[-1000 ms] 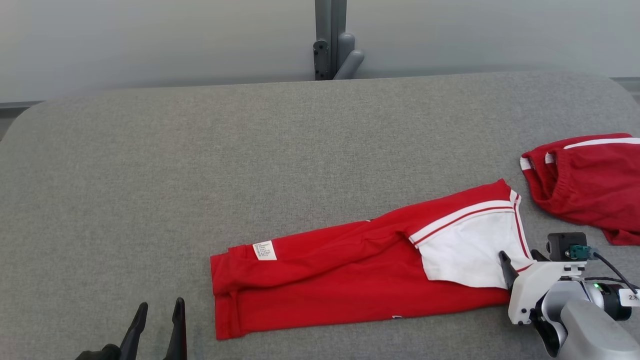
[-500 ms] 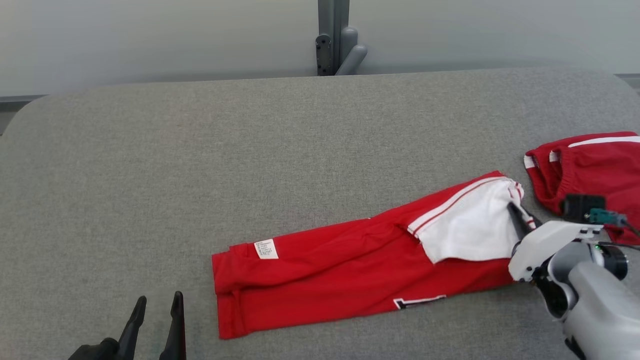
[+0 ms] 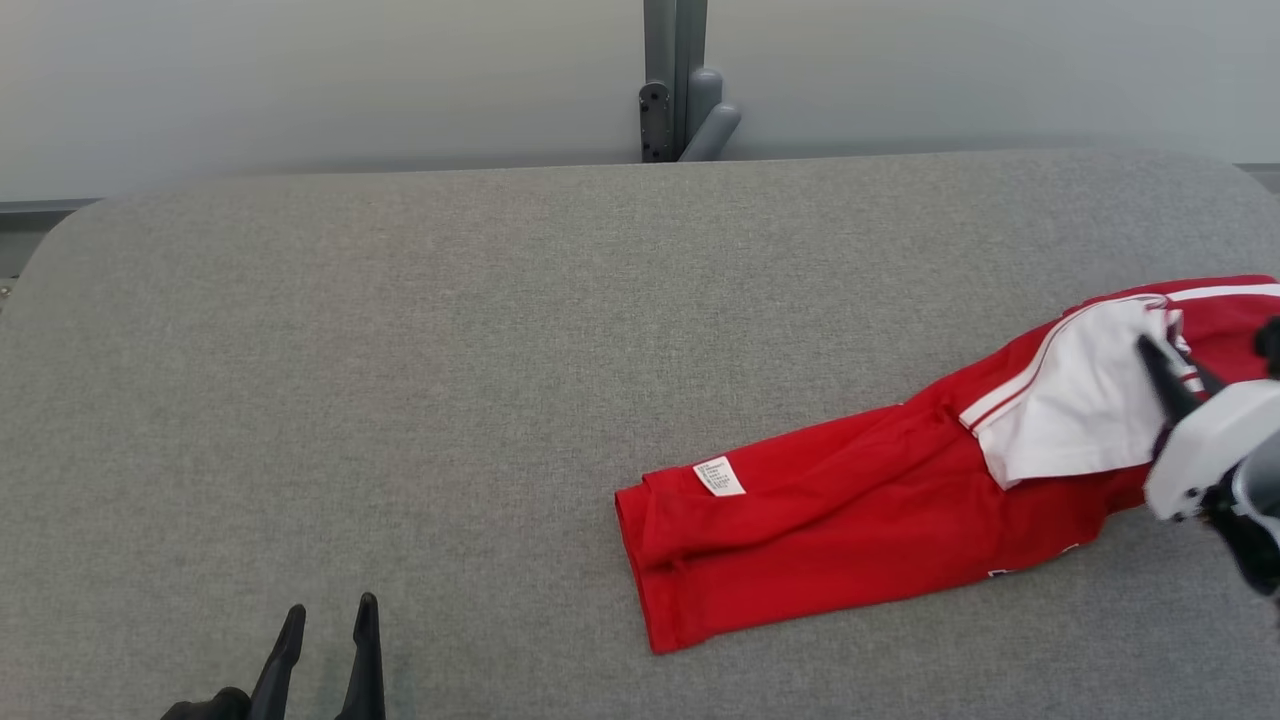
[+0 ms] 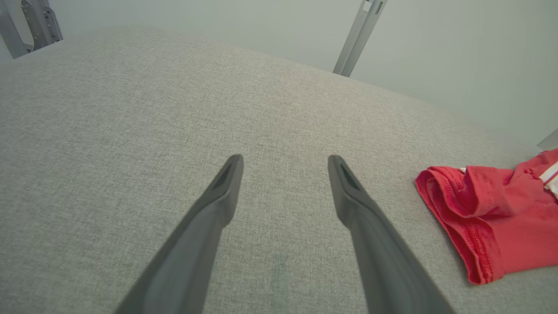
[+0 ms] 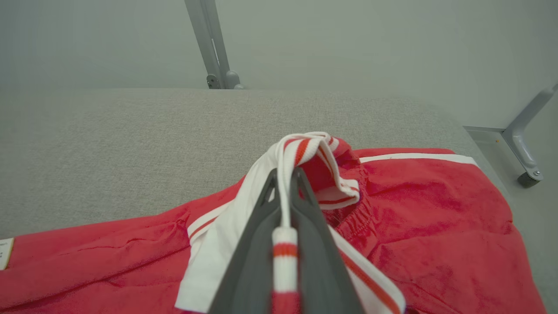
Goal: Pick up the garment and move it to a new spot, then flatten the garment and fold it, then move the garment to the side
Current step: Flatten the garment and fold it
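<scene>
The garment (image 3: 850, 510) is a folded red piece with a white panel and a small white label, lying across the right half of the grey table (image 3: 450, 350). My right gripper (image 3: 1160, 365) is shut on its white, red-striped trim at the far right end and lifts that end slightly. In the right wrist view the trim loops over the closed gripper (image 5: 284, 174), with the garment (image 5: 109, 266) trailing left. My left gripper (image 3: 325, 640) stands open over bare table at the lower left, with nothing between its fingers. The left wrist view shows that open gripper (image 4: 285, 163) well left of the garment's hem (image 4: 479, 218).
A second red piece (image 3: 1230, 315) with a white stripe and an elastic waist (image 5: 436, 209) lies at the table's right edge, partly under the held end. A grey metal post (image 3: 675, 90) stands behind the table. The table's right edge drops off beside a wheeled frame leg (image 5: 525, 144).
My right gripper has shut on the garment's white end and dragged the whole garment to the right and farther back, onto the second red piece. The left gripper has stayed put. The head view shifted slightly.
</scene>
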